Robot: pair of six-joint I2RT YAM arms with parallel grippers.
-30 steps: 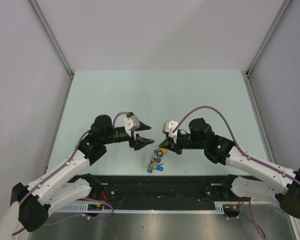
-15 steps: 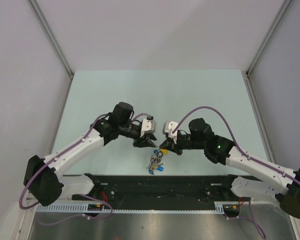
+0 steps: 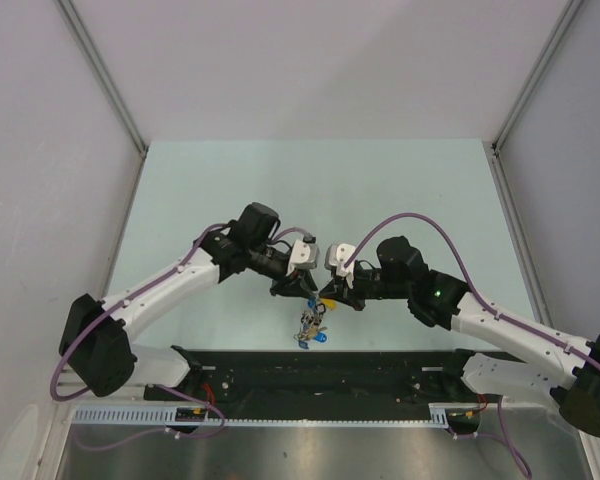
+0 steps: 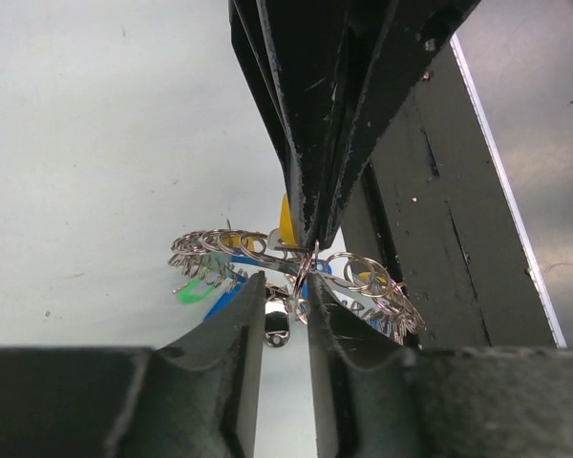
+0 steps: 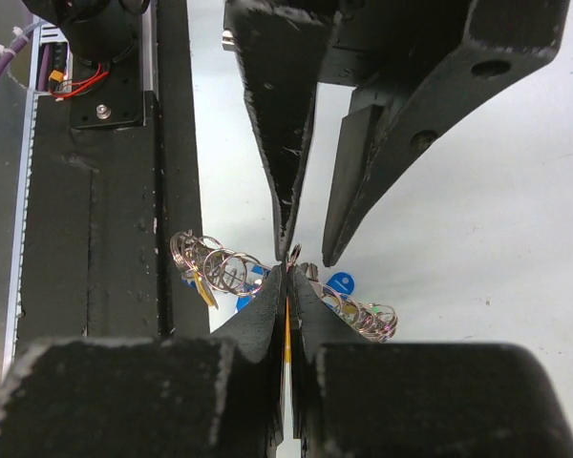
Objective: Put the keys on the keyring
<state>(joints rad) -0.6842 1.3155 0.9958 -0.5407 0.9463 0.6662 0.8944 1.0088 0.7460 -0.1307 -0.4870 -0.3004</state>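
The keyring (image 3: 309, 326), a grey ring fringed with small loops and keys, sits just below both grippers near the table's front edge. In the left wrist view it (image 4: 220, 250) carries a green key (image 4: 197, 291), and a blue key (image 5: 342, 283) shows in the right wrist view. My right gripper (image 3: 323, 292) (image 5: 288, 272) is shut on a yellow-headed key (image 5: 286, 334), with a small split ring (image 4: 303, 275) at its tip. My left gripper (image 3: 307, 287) (image 4: 286, 286) is open a narrow gap. Its fingers stand on either side of that small ring, tip to tip with the right gripper.
The black base rail (image 3: 330, 370) runs along the table's front edge just in front of the keyring, also in the wrist views (image 4: 430, 239) (image 5: 95, 210). The pale green table (image 3: 310, 190) stretches away behind the grippers, with grey walls on both sides.
My left arm has swung right and forward until its fingertips meet the right gripper's tips, and its jaws have narrowed. The right gripper and the keyring have stayed put.
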